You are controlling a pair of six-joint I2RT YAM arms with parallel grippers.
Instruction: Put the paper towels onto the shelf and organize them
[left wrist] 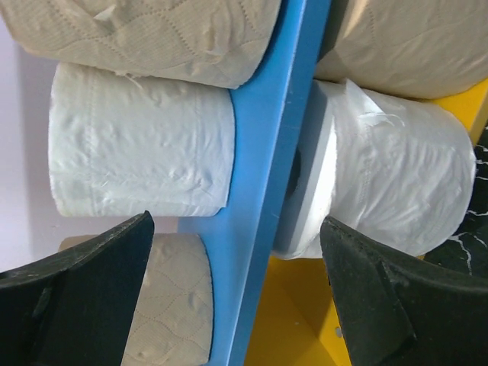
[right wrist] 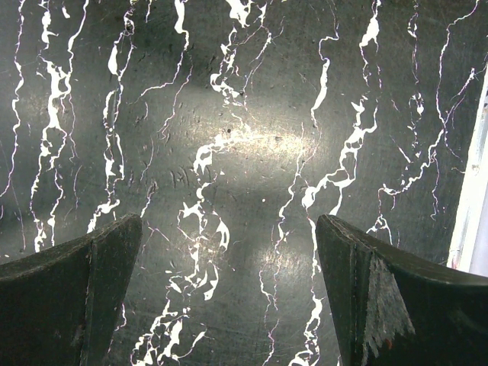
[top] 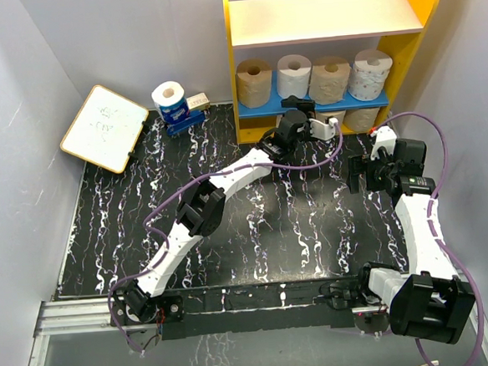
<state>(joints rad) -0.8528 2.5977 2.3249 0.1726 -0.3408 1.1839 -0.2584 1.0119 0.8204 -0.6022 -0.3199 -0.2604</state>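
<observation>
Black marbled bench [top: 256,232] is stretching toward the shelf [top: 238,74], where the left tool [left wrist: 236,221] is hanging wide open, gripping nothing, just off a white roll [left wrist: 396,191] standing under the blue board [left wrist: 267,152]. The right tool [right wrist: 229,219] is gaping empty over the bench. One blue-wrapped roll [top: 169,96] is standing core-up, well left of the shelf, and the left arm is sitting nearer to it.

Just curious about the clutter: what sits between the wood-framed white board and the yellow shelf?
Overhead view: a white paper roll in a blue wrapper, with a small blue stapler and box beside it.
</observation>
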